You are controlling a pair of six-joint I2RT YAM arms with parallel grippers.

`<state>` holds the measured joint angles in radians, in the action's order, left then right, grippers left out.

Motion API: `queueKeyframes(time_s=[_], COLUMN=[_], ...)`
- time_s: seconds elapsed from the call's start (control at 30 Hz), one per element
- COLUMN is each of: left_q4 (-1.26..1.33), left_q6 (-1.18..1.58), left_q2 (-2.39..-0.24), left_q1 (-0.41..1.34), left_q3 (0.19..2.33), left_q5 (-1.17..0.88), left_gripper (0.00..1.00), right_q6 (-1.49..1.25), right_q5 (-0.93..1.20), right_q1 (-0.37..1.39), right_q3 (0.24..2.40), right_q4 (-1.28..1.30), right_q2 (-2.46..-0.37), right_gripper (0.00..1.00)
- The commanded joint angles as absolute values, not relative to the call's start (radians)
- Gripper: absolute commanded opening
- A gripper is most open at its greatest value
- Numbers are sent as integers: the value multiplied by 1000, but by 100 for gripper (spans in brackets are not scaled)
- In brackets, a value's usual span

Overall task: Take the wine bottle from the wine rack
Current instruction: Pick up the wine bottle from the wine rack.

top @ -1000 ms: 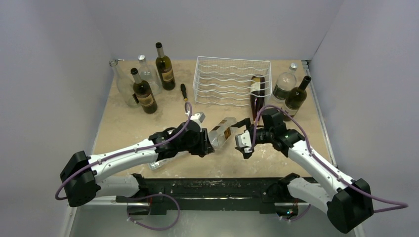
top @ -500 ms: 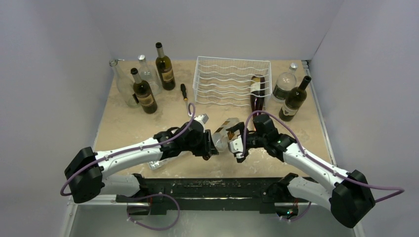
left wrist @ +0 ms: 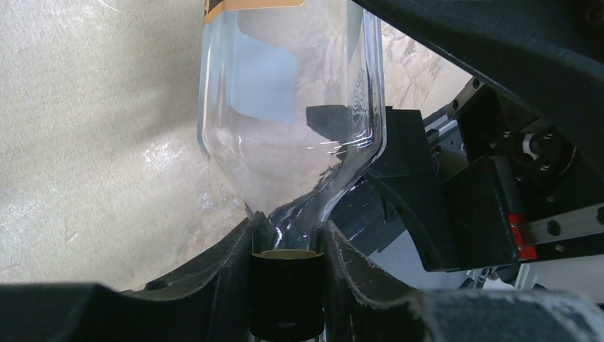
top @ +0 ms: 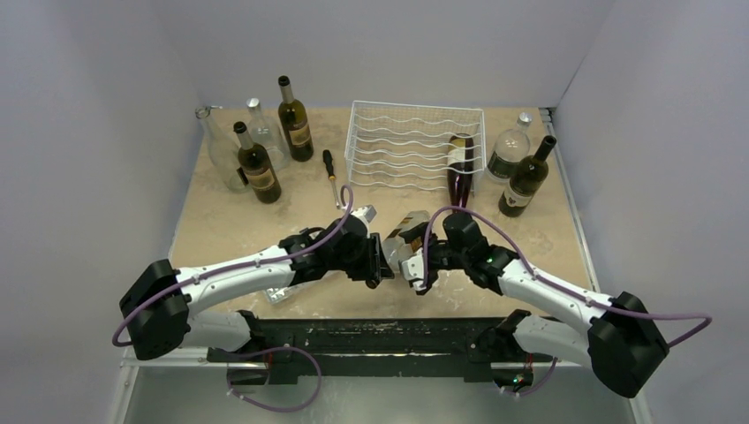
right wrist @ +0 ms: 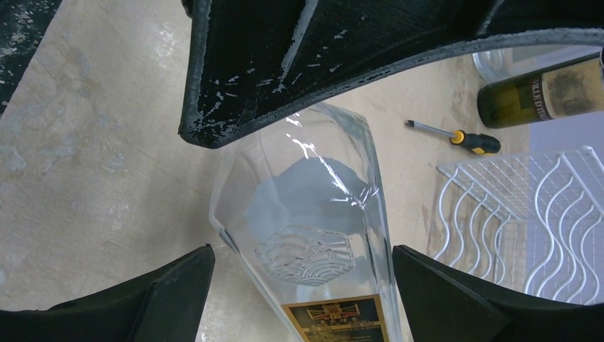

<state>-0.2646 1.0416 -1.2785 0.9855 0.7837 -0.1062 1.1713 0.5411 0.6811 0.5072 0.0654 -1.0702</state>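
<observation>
The wine bottle is clear glass with a gold and dark label, and it is off the wine rack, held tilted in the air over the middle of the table, well to the near side of the rack. Its neck points near-left and its base far-right. The left hand is clamped on the neck just below the dark cap, one finger on each side. The right hand stands wide open with a finger to either side of the bottle's body at the label; whether the fingers touch the glass cannot be told.

The white wire rack sits at the far middle of the table and holds one dark bottle at its right end. A screwdriver with a black and yellow handle lies just left of the rack. Far left stand two dark bottles and two clear ones. Right of the rack stand a clear bottle and a dark green bottle
</observation>
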Motion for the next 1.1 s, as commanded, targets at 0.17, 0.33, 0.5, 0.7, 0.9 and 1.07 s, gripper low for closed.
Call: queueKeyframes(time_s=[0.17, 0.33, 0.5, 0.7, 0.9, 1.07], left_q4=[-164, -152, -140, -125, -120, -100], left_q6=[1073, 1072, 1074, 1084, 1096, 1107], left_q2=[-1281, -1288, -1292, -1271, -1229, -1206], left_q1=[1002, 1004, 1006, 1006, 1006, 1006], left_q3=[839, 843, 845, 827, 809, 786], left_q5=[-165, -177, -188, -181, -166, -168], left_gripper=[0, 0, 0, 0, 15, 34], right_q6=[1152, 1169, 1178, 1187, 1164, 1140], right_q5=[452, 442, 433, 439, 467, 495], right_q1=[724, 731, 733, 732, 731, 727], right_q3=[462, 450, 453, 477, 505, 520], right_q4=[-93, -107, -104, -61, -29, -9], right_q2=[-1091, -1100, -1101, -1097, -1093, -1089], right_gripper=[95, 89, 78, 53, 31, 23])
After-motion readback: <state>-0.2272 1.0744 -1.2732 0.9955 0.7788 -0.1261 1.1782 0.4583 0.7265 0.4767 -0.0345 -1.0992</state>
